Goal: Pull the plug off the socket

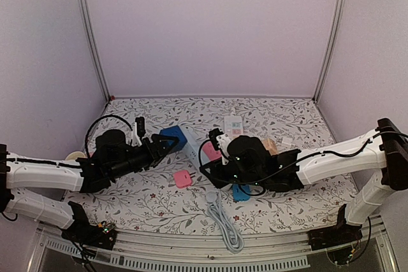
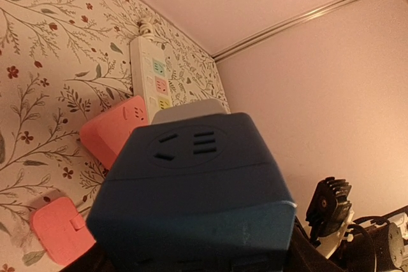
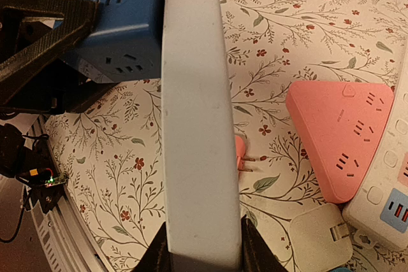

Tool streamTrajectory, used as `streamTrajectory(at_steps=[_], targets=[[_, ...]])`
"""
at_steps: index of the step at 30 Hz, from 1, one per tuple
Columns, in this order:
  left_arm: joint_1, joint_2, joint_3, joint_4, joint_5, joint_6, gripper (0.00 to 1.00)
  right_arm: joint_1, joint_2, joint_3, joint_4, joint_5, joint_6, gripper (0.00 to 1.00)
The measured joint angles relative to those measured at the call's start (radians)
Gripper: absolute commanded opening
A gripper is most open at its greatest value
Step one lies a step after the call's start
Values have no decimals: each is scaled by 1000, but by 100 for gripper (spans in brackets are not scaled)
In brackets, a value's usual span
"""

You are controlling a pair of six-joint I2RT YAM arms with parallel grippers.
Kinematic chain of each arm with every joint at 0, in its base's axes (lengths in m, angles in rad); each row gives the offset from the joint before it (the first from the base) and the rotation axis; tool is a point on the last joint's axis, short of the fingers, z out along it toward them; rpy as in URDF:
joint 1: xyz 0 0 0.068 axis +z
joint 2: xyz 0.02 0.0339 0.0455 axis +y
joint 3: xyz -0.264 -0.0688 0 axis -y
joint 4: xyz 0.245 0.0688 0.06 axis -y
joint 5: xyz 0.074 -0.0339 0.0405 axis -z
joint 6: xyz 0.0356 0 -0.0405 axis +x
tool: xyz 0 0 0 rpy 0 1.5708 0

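The table (image 1: 287, 119) is covered with a flat white cloth printed with sprigs and small red flowers.

A long, smooth, pale grey socket strip (image 3: 194, 125) with rounded edges runs lengthwise through the right wrist view. The right gripper (image 3: 201, 246) clamps it, one black finger on each long side.

A white power strip (image 2: 150, 74) lies flat further back. It is rectangular, with pastel socket panels, and its white cable (image 1: 226, 224) leaves from its far end.

The blue cube plug (image 1: 173, 138) is matte plastic with softly rounded corners and slotted outlets on its faces. It is raised off the cloth and sits against the grey strip's side. I cannot tell whether its pins are seated. The left gripper (image 1: 160, 144) has its fingers closed on the cube.

A pink triangular socket block (image 3: 338, 132) rests touching the white strip. A white square adapter (image 3: 319, 240) lies just beside it, and a small pink plug (image 1: 183, 178) lies apart on the cloth.
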Motion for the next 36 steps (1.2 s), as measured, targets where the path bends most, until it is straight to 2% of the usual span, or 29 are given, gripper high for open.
streamTrajectory(at_steps=[24,29,36], targets=[[-3,13,-1,7,-16,15,0,-30,34,16,14,-77,11,2],[-3,14,-1,6,-19,6,0,-24,34,37,-27,-47,-2,2],[-2,43,-1,34,-4,-21,0,15,34,74,-111,68,-18,2]])
